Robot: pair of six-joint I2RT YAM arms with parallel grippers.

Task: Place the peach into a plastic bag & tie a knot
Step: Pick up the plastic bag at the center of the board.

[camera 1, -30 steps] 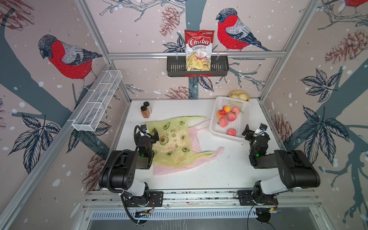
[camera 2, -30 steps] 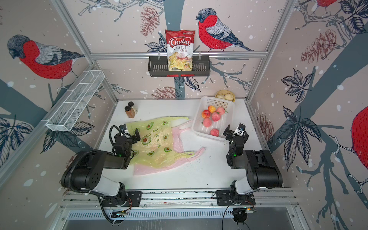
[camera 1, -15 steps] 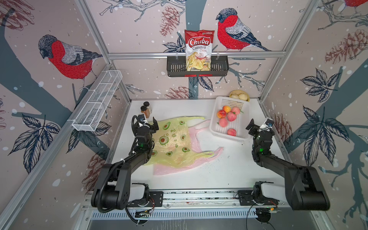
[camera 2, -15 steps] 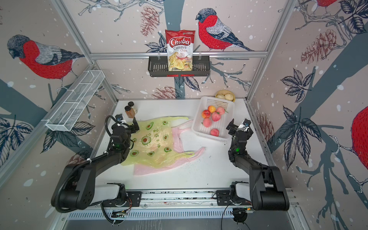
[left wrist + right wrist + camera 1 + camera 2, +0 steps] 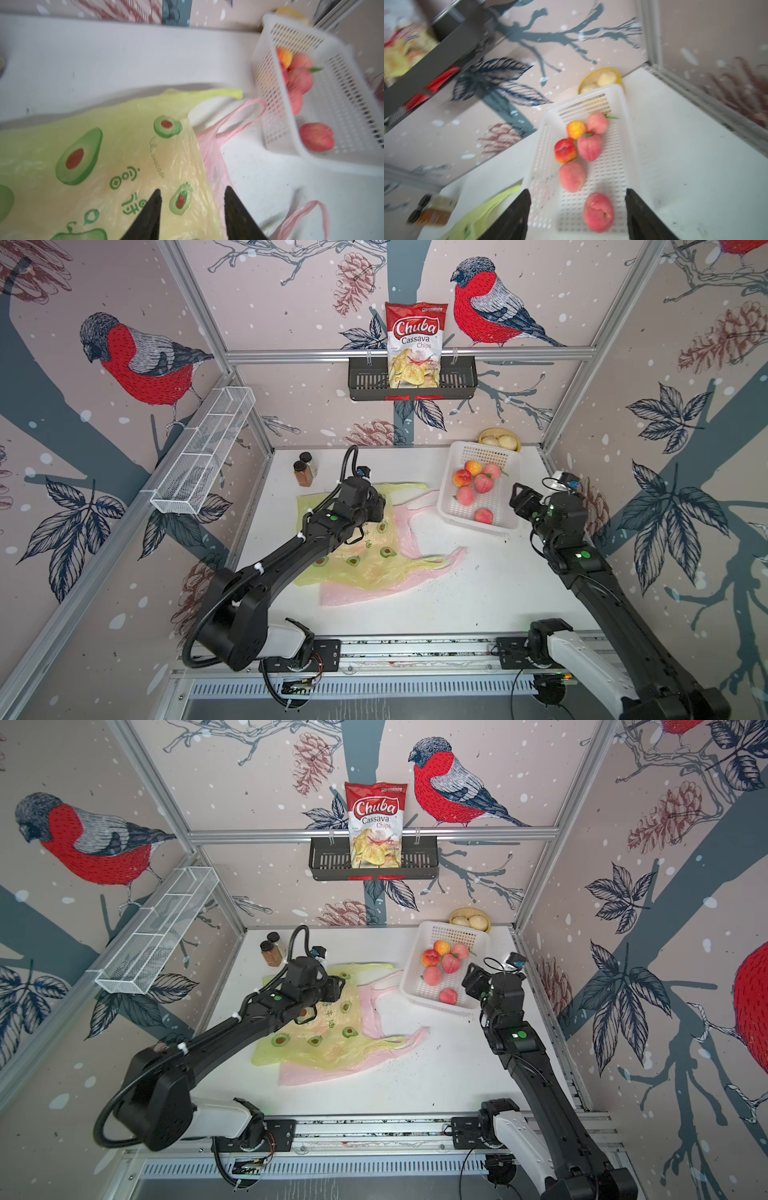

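A yellow-green plastic bag printed with avocados lies flat on the white table, overlapping a pink bag. Several peaches lie in a white basket at the back right; the nearest peach is by the basket's front wall. My left gripper hovers open over the green bag near its edge with the pink bag, holding nothing. My right gripper is open and empty just in front of the basket, facing the nearest peach. Both grippers show in a top view, left and right.
Two spice jars stand at the back left of the table. A yellow bowl of pale buns sits behind the basket. A black shelf with a chips bag hangs on the back wall, a white wire shelf on the left wall.
Both arms have stretched forward from a folded pose. The left gripper has moved out over the green bag, and the right gripper has moved up to the basket.
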